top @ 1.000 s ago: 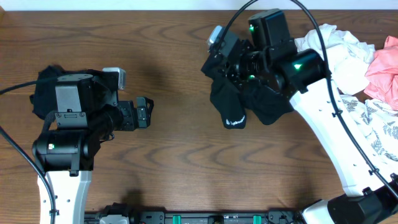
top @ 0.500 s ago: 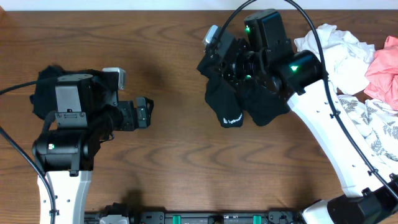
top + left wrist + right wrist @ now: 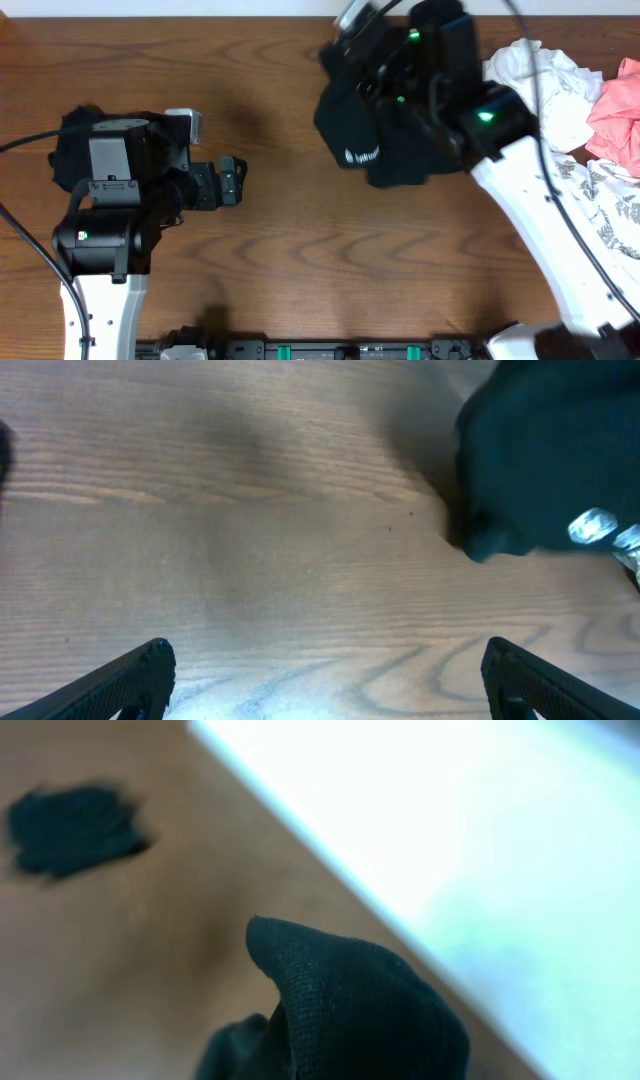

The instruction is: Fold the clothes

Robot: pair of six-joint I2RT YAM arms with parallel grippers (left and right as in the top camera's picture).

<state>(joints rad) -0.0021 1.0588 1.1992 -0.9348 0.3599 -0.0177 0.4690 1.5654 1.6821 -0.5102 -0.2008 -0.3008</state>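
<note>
Left claw [image 3: 232, 186]: spread wide and empty, high over the tabletop [image 3: 290, 250] on the left side. In the left wrist view its two fingertips sat at the bottom corners with bare wood between them.

Right claw [image 3: 362, 62]: at the far middle of the tabletop, pinching the black garment [image 3: 365, 135]. Cloth and blur hid the jaws themselves.

Black garment: hung bunched from the right claw, raised off the wood, with a white logo [image 3: 362, 154] on its left lobe. In the right wrist view it filled the lower foreground as a dark knit fold. In the left wrist view it was a dark mass at the upper right.

Black cloth [image 3: 72, 140]: lay on the tabletop at the far left, partly under the left arm.

Pile at the right edge: white garment [image 3: 535, 85], pink garment [image 3: 620, 105] and patterned garment [image 3: 600, 205], heaped and touching. The right arm crossed over part of the pile.

Tabletop: dark brown wood, its grain running left to right, with a faint sheen.

Rail [image 3: 300, 351]: black with green parts, along the near edge.

Room: a pale strip [image 3: 200, 8] ran beyond the far edge. The right wrist view showed only a bright, blurred whitish-blue area past the edge, with no detail to make out.
</note>
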